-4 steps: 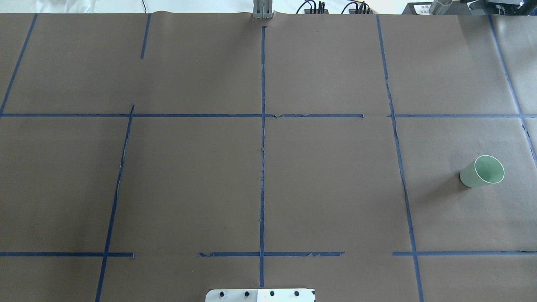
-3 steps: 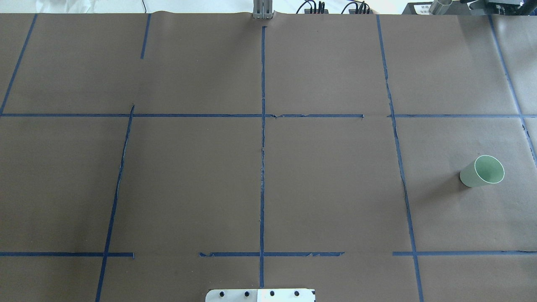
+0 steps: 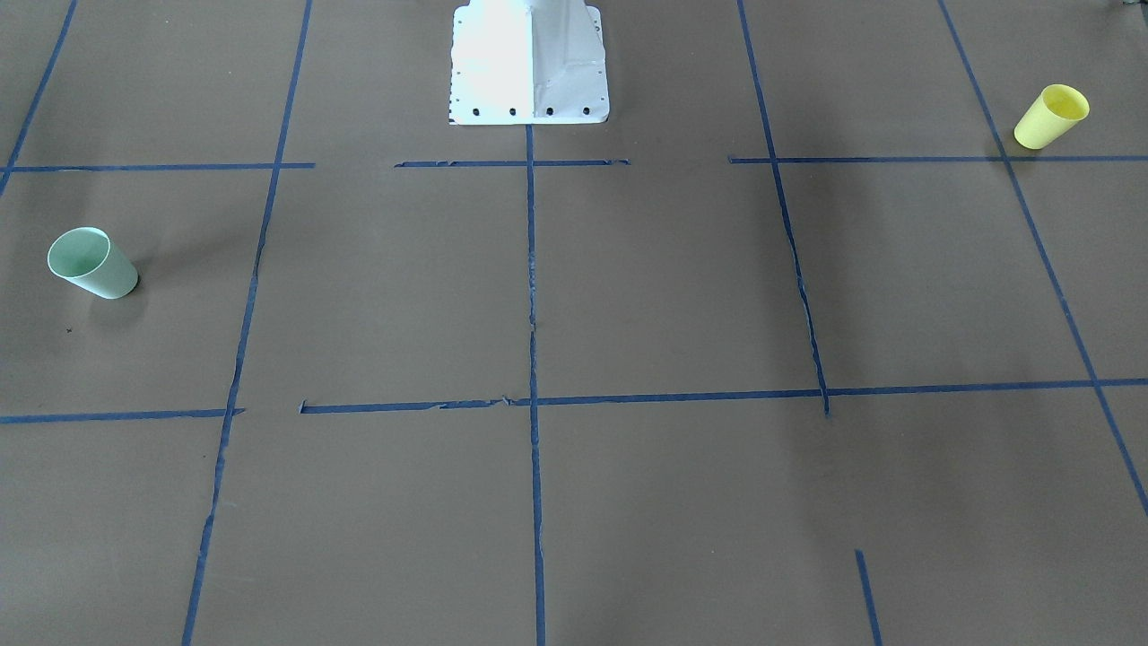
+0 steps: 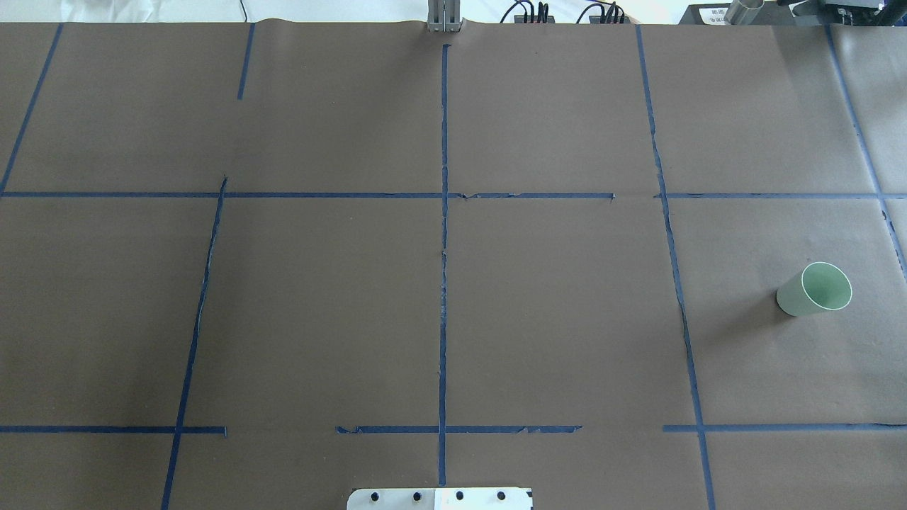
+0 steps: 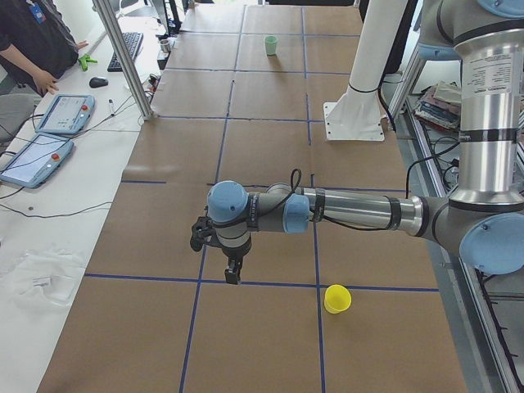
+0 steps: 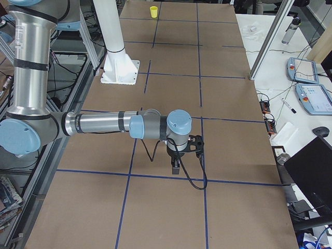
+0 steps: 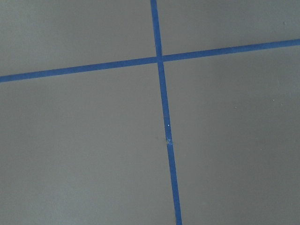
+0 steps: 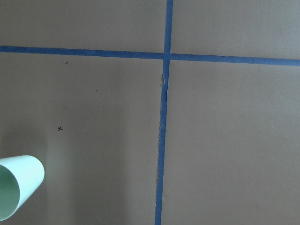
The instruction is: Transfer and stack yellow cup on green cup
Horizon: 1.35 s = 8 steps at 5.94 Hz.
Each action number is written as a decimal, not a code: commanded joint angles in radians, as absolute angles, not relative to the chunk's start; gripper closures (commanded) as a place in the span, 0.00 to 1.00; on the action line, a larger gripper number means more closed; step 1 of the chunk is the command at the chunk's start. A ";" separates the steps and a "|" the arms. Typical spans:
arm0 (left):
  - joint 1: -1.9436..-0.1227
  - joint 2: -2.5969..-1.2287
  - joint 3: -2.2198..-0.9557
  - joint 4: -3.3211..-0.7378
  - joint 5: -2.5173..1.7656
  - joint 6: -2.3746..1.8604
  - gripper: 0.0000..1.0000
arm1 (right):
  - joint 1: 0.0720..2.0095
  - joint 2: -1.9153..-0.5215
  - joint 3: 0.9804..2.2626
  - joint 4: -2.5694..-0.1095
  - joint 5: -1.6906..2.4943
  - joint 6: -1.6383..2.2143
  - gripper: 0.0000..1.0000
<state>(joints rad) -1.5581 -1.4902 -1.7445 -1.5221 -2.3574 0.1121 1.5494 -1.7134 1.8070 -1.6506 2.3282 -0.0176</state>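
The yellow cup stands upright on the brown table on my left side; it also shows in the exterior left view and far off in the exterior right view. The green cup stands upright on my right side, also seen from the front and at the lower left of the right wrist view. My left gripper hangs over the table, apart from the yellow cup. My right gripper hangs near the green cup. I cannot tell whether either is open or shut.
The white robot base stands at the table's near middle edge. Blue tape lines form a grid on the brown paper. An operator, tablets and a metal post are along the far side.
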 commanded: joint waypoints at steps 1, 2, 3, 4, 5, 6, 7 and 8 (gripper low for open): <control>-1.560 -1.529 -1.761 -1.606 -2.368 0.110 0.00 | 1.549 -1.713 1.807 -1.649 2.327 -0.017 0.00; -1.560 -1.514 -1.756 -1.627 -2.379 0.115 0.00 | 1.549 -1.712 1.807 -1.649 2.327 -0.018 0.00; -1.557 -1.508 -1.779 -1.700 -2.372 0.106 0.00 | 1.549 -1.713 1.809 -1.649 2.327 -0.018 0.00; -1.527 -1.487 -1.792 -1.795 -2.361 -0.063 0.00 | 1.549 -1.712 1.807 -1.651 2.327 -0.018 0.00; -1.423 -1.455 -1.834 -1.886 -2.288 -0.276 0.00 | 1.549 -1.713 1.809 -1.649 2.327 -0.018 0.00; -1.296 -1.415 -1.882 -1.954 -2.122 -0.510 0.00 | 1.549 -1.713 1.807 -1.651 2.327 -0.020 0.00; -1.144 -1.341 -1.940 -2.000 -1.936 -0.764 0.00 | 1.549 -1.715 1.807 -1.651 2.327 -0.020 0.00; -1.003 -1.278 -1.991 -2.008 -1.770 -0.995 0.00 | 1.549 -1.715 1.807 -1.651 2.327 -0.018 0.00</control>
